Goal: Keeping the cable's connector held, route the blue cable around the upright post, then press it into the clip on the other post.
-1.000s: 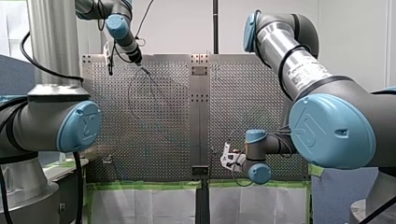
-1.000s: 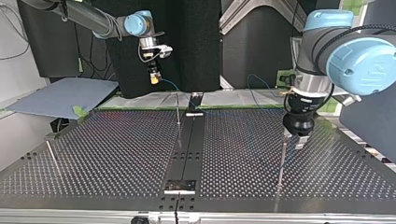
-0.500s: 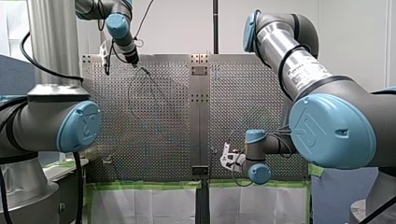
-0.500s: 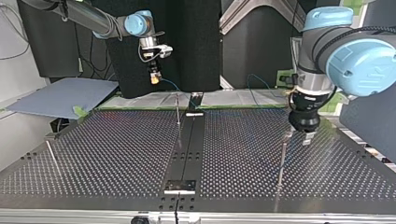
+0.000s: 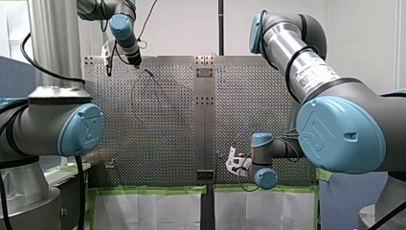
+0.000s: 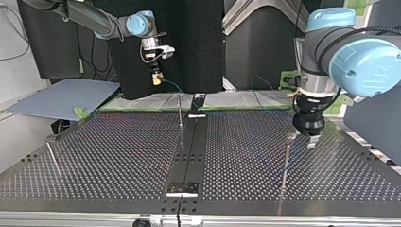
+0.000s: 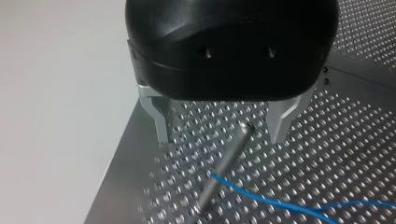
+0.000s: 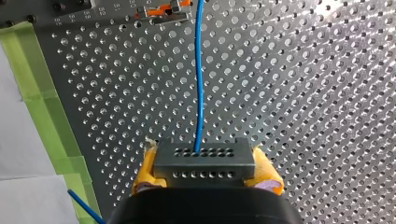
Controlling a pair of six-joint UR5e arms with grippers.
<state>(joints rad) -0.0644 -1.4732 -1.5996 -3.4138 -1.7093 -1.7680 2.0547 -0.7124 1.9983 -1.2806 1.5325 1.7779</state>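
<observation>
Left gripper (image 7: 220,136), metal fingers (image 7: 161,119) spread wide, hangs over the post (image 7: 226,163); the post's top lies between the fingers, touching neither. The cable (image 7: 280,204) meets the post's lower shaft and trails across the table (image 7: 355,140). In the top view this post stands at four o'clock. Right gripper (image 8: 205,169), at ten o'clock in the top view, clamps the connector (image 8: 204,154) between yellow pads (image 8: 267,173). The cable leaves the connector straight ahead.
</observation>
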